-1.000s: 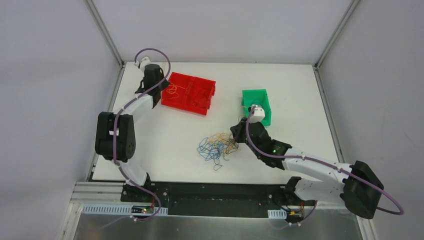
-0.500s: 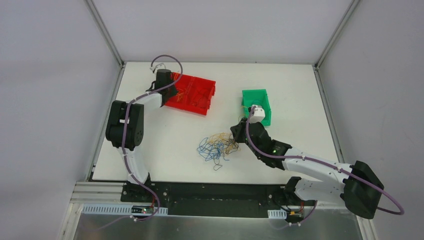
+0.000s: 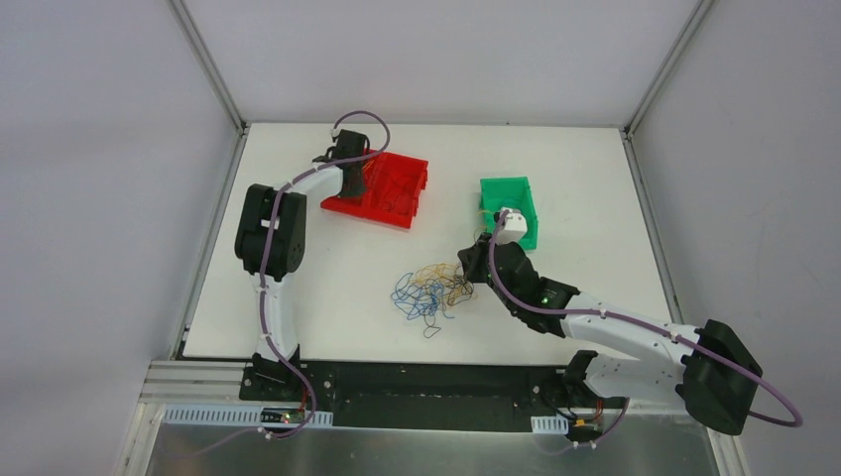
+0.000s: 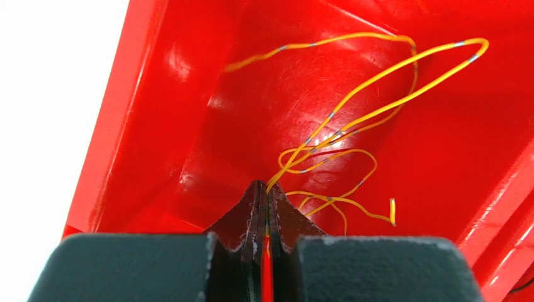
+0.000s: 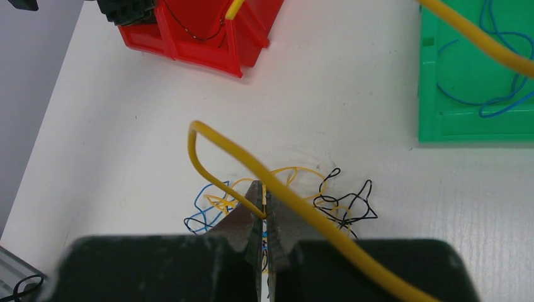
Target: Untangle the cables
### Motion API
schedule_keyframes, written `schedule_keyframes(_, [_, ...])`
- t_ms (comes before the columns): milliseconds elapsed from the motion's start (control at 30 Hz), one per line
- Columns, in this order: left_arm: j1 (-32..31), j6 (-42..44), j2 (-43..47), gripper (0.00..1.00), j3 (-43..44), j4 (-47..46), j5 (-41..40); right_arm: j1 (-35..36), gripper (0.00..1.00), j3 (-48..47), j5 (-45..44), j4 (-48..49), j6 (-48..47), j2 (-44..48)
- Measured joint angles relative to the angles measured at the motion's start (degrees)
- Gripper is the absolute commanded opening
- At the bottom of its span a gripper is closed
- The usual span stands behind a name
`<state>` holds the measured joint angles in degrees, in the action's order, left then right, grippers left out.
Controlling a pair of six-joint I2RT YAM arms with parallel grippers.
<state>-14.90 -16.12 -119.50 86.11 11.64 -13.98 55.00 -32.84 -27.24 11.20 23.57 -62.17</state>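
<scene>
The cables [image 3: 431, 290] lie as a small tangle of yellow, blue and black wires in the middle of the table. The tangle also shows in the right wrist view [image 5: 340, 204]. My right gripper [image 5: 265, 200] is at the tangle's right edge [image 3: 470, 274], shut on a yellow wire [image 5: 217, 148] that loops up in front of the camera. My left gripper [image 4: 265, 189] is inside the red bin [image 4: 157, 119], shut on a yellow wire [image 4: 352, 119] whose loops lie on the bin floor. In the top view it is over the bin's left part [image 3: 357, 178].
The red bin [image 3: 407, 198] stands at the back left of the table and the green bin [image 3: 523, 213] at the back right, just beyond my right wrist. Blue wire [image 5: 497, 94] lies in the green bin [image 5: 434, 94].
My left arm has swung right, carrying the gripper from the red bin's left edge to over the bin. The right arm and the tangle have not moved.
</scene>
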Motion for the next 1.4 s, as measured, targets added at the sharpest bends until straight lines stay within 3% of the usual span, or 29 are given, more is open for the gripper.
schedule_keyframes(33, [0.02, 0.11, -0.17, 0.03, 0.00, 0.76, -0.09, 0.00, 0.00, 0.00, 0.00, 0.00, -0.02, 0.02])
schedule_keyframes(167, [0.33, 0.46, -0.22, 0.22, 0.55, 2.49, -0.04, 0.00, 0.00, 0.00, -0.07, 0.00, 0.00, 0.11])
schedule_keyframes(500, [0.35, 1.81, 2.64, 0.30, 0.55, 5.51, 1.57, 0.02, 0.00, 0.00, -0.44, -0.02, -0.02, 0.13])
schedule_keyframes(700, [0.24, 2.03, 12.00, 0.42, 0.55, 5.90, 4.00, 0.02, 0.00, 0.00, -0.37, 0.00, -0.04, 0.13])
schedule_keyframes(867, [-0.28, 1.31, 18.56, 0.41, 1.88, 6.99, 4.66, 0.02, 0.00, 0.09, -0.37, 0.04, -0.20, 0.31])
schedule_keyframes(967, [-0.98, -0.83, 21.29, 0.48, 1.18, 7.43, 6.21, 0.00, 0.00, 0.09, -0.09, 0.09, -0.46, 0.55])
schedule_keyframes(1067, [-3.23, -2.86, 25.40, 0.58, -2.78, 6.43, 7.52, 0.02, 0.00, 0.39, 1.46, 0.68, -1.16, 1.31])
schedule_keyframes(1200, [-11.56, -4.96, 31.58, 0.66, -9.97, 3.85, 8.04, 0.02, 0.00, 1.25, 4.02, 2.03, -2.21, 3.15])
schedule_keyframes(1333, [-20.44, -7.15, 39.76, 0.73, -21.57, -3.43, 11.72, 0.02, 0.00, 1.57, 5.22, 2.60, -3.17, 5.40])
schedule_keyframes(1400, [-21.53, -7.93, 45.27, 0.76, -29.68, -9.22, 15.58, 0.02, 0.00, 1.57, 5.46, 2.67, -3.58, 6.49])
